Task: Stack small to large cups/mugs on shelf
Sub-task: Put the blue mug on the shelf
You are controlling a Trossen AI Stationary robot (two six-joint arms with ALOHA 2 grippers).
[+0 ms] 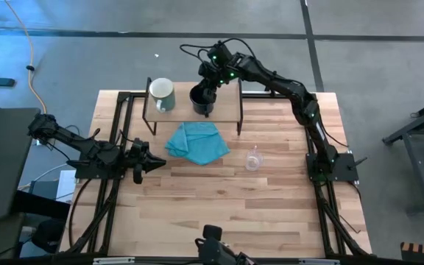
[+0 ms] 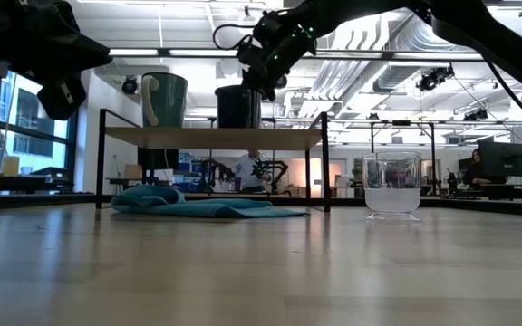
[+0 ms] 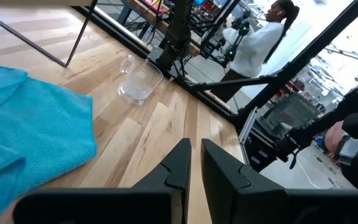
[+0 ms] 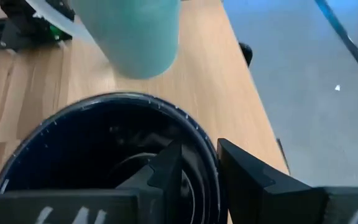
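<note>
Wooden tabletop under open workshop space; a person in a white top shows beyond the table edge in the left wrist view.

Right gripper reaches over the shelf, clamped on the rim of the black mug: in the right wrist view one finger sits inside the mug, the other outside the wall. Black mug stands upright on the shelf board, directly below the gripper. Pale green mug also stands upright on the shelf, just beside the black mug, on the side away from the right arm's base, not touching it.

Blue cloth lies bunched on the table in front of the shelf, partly under its front edge in the low view. Clear glass cup stands upright on the table, well apart from the right gripper, between the cloth and the right arm's base.

Left gripper waits high above the table's left side, fingers closed together on nothing, tips pointing toward the cloth, cloth near ahead of it, glass cup farther ahead.
</note>
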